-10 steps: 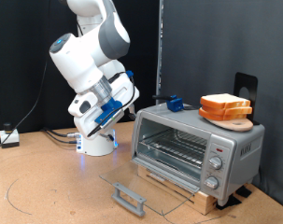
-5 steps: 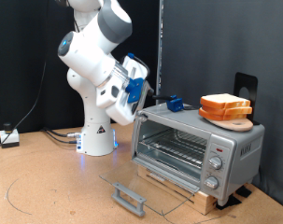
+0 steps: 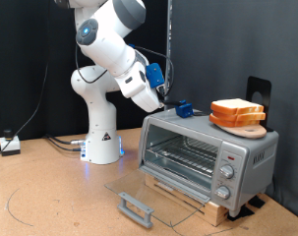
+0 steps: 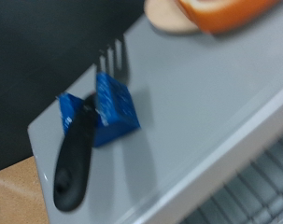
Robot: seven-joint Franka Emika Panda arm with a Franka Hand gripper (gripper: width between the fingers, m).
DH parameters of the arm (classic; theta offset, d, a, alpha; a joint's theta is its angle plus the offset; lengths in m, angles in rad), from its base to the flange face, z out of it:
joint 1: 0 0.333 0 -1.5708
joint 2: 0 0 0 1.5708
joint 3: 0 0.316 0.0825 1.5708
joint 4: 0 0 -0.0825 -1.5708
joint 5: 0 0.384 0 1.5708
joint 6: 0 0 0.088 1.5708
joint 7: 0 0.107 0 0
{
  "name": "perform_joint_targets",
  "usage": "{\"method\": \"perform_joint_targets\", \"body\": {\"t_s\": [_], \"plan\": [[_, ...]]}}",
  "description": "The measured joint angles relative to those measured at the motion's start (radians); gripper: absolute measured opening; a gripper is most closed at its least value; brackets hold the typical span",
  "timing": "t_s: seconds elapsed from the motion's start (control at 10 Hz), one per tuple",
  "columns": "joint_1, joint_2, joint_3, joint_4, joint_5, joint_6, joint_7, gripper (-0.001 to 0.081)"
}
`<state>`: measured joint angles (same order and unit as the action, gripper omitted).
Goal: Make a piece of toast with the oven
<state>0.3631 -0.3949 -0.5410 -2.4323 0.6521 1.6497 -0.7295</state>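
My pincer (image 3: 166, 95) hangs in the air just above the back corner of the oven (image 3: 208, 154), on the exterior view's left side of its top. Its fingers stand wide open. Nothing is seen between them.

Directly below and just past my pincer lies a fork (image 3: 180, 109) with a black handle, resting raised in a slotted blue block on the oven top. The wrist view is blurred, but it shows the handle, the block and the tines (image 4: 114, 58) pointing away along the grey top.

The piece of toast (image 3: 236, 107) sits well away from my pincer, at the far end of the oven top toward the exterior view's right. It lies in a small stack of slices on a round wooden board (image 3: 245, 128). In the wrist view an edge of crust (image 4: 220, 12) and of the board shows at the frame border.

The oven door (image 3: 153, 196) is down, below my pincer and toward the exterior view's bottom, its grey bar handle (image 3: 136, 208) resting on the table (image 3: 50, 197). The wire rack (image 3: 186, 155) inside shows bare. The knobs (image 3: 226, 179) are on the oven's end farthest from my pincer. The oven stands on a wooden slatted base (image 3: 193, 200).
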Motion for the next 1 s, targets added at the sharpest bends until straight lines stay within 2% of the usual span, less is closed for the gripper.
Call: {"method": "perform_joint_targets", "body": {"t_s": [0.3,0.4,0.6,0.7,0.8,1.0], "plan": [[0.054,-0.062,0.020,0.010,0.006,-0.046,-0.244,0.0809],[0.058,-0.095,0.047,0.006,-0.008,-0.016,-0.287,0.0809],[0.059,-0.162,0.105,0.002,-0.031,-0.011,-0.293,0.0809],[0.060,-0.186,0.125,0.010,-0.034,-0.058,-0.264,0.0809],[0.060,-0.190,0.131,0.019,-0.034,-0.086,-0.246,0.0809],[0.060,-0.197,0.148,0.010,-0.073,-0.057,-0.285,0.0809]]}}
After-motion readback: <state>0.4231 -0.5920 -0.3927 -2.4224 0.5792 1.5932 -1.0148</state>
